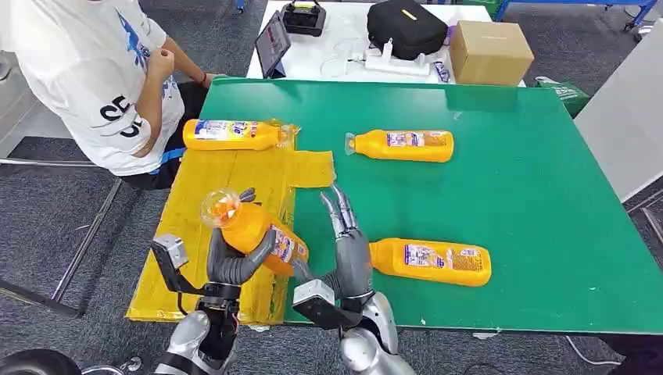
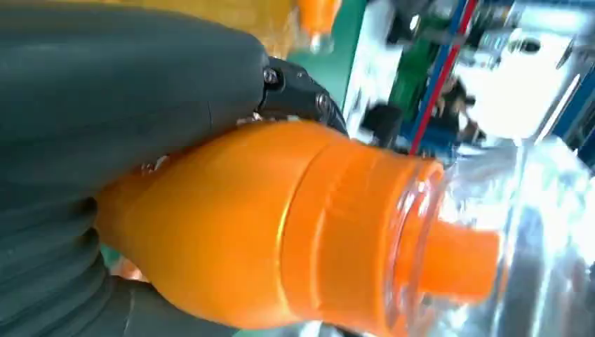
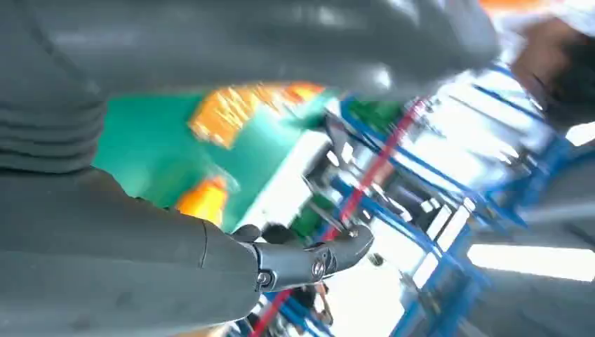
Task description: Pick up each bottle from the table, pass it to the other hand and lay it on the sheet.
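Your left hand (image 1: 234, 262) gripped an orange bottle (image 1: 254, 230) above the yellow sheet (image 1: 205, 199), lower left; right hand (image 1: 348, 250) released over the green table (image 1: 547, 195); grey carpet (image 1: 47, 234) surrounded it.

Person (image 1: 94, 70) cut off; right wrist view blurred

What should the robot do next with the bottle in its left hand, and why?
Probably lower the held bottle onto the yellow sheet and release it. The left hand already grips it above the sheet, while the right hand is open beside it with fingers straight, so the pass looks done. One bottle already lies at the sheet's far edge, so set this one nearer.
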You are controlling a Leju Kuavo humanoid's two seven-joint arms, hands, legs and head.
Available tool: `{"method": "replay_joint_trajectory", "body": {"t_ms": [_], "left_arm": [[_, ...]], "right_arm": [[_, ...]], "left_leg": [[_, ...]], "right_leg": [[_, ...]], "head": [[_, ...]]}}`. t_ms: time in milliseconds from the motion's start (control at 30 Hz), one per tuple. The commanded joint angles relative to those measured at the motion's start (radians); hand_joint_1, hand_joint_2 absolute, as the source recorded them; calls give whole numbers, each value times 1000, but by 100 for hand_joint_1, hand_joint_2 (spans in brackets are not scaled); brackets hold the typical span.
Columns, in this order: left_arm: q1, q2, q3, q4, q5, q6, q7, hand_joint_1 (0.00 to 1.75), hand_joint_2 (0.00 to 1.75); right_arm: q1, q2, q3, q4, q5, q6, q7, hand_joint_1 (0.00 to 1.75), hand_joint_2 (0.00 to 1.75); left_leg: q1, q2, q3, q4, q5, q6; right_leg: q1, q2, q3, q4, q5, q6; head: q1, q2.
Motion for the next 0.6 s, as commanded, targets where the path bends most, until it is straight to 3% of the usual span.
{"method": "replay_joint_trajectory", "body": {"t_ms": [33,167,433,500,600], "left_arm": [[-110,-32,127,92,-68,145,-47,175,175],[-153,-11,141,116,-187,261,-99,175,175],[-206,4,179,137,-282,342,-137,175,175],[-263,52,150,172,-483,435,-148,175,175],[-277,48,168,181,-493,423,-146,175,175]], "right_arm": [[46,-9,-51,-159,13,-10,-3,0,0],[45,-1,-58,-166,-42,-10,-37,0,0],[62,16,-91,-244,-95,-10,-94,0,0],[68,33,-118,-309,-132,-10,-111,0,0],[65,29,-116,-311,-136,-10,-111,0,0]], "left_leg": [[1,0,3,1,-2,-1],[1,-2,2,0,0,-1],[1,-1,3,0,-1,-1],[1,-1,3,1,-2,-1],[1,-2,2,1,-1,-1]], "right_leg": [[1,-2,4,0,-2,-1],[1,-3,3,-1,-1,-1],[1,-2,4,0,-1,-2],[1,-3,4,0,-2,-2],[1,-3,3,1,-2,-2]], "head": [[0,0],[0,0],[0,0],[0,0],[0,0]]}}
